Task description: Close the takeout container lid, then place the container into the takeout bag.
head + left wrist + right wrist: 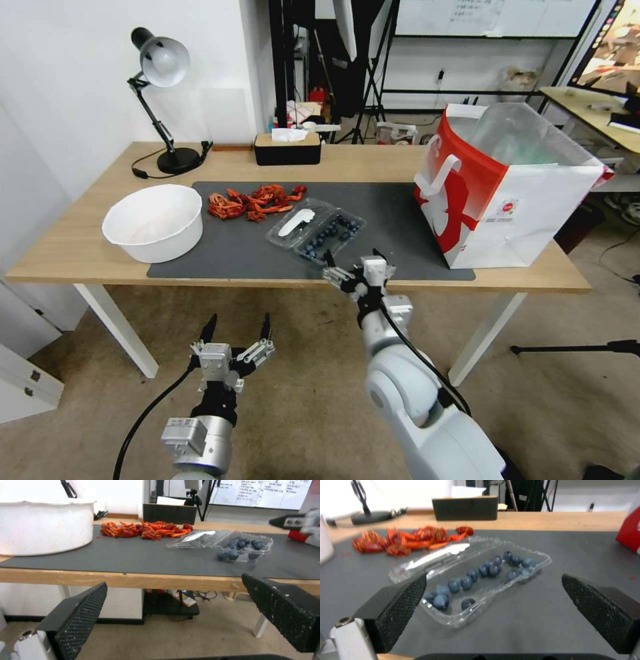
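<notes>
clamshell open, right claw lined up at the tabletop edge

the takeout container (331,235) lies open on the dark mat (400,213), its tray of blueberries (480,573) toward the takeout bag (507,187) and the lid (297,223) folded flat on the side toward the white bowl (155,220). the lid's white label faces up. a heap of red crayfish (253,201) sits just beyond the lid, away from the robot.

the right claw (352,261) hangs at the near edge of the tabletop (80,233), just short of the container's near corner, fingers spread wide and holding nothing. in the right wrist view the tray lies between the two open pads (403,597). the left claw (237,331) is parked low, in front of the tabletop and on the robot's side of the container, also spread apart and empty.

nothing of the task looks done: lid not yet shut, bag standing upright well to the far side of the container from the bowl.

risks, as i judge them: the clear plastic is thin and light, so a push on the lid with nothing bracing the tray could skid the whole container across the mat or toward the crayfish. tipping the tray would spill berries. a lid pressed without latching would likely spring open during the lift, and a hard pinch could buckle the walls.
</notes>
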`<state>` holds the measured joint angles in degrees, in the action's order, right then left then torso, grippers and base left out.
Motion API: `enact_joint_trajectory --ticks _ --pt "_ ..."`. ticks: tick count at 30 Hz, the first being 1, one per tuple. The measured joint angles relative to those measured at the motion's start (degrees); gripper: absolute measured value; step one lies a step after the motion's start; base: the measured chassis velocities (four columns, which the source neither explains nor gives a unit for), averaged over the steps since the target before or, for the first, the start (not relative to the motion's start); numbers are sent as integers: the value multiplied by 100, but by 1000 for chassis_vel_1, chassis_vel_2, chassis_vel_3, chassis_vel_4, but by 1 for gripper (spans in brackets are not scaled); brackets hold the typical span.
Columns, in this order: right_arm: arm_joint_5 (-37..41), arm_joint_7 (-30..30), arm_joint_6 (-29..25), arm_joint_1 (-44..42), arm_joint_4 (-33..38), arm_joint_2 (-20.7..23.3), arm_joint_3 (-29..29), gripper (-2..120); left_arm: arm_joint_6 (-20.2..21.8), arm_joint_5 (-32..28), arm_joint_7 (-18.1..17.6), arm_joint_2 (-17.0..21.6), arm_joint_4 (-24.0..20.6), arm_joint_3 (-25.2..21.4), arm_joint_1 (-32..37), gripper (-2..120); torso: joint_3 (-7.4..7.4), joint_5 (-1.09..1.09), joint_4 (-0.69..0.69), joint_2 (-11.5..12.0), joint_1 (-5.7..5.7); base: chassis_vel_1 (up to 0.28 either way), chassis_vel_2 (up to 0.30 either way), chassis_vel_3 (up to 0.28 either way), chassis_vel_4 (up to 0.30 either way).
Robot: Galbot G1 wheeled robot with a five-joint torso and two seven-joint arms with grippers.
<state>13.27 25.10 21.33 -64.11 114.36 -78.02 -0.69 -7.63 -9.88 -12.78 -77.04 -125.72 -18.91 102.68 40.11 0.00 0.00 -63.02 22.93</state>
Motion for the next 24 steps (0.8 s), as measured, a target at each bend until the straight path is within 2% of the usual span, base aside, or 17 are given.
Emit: enact_joint_trajectory --ticks 6,14,24 --pt "-635 -203 383 189 -186 8 -163 100 -44 -5 -10 -15 42 -19 -8 100 0 0 0 0 -2 0 0 0 0" --pt "-806 -456 754 269 -279 24 -235 100 -49 -26 -23 -18 80 -33 -39 100 0 0 0 0 -2 0 0 0 0" --pt "-869 -357 804 330 -505 -36 -317 100 -50 -34 -35 -25 141 -27 -67 100 0 0 0 0 -2 0 0 0 0"
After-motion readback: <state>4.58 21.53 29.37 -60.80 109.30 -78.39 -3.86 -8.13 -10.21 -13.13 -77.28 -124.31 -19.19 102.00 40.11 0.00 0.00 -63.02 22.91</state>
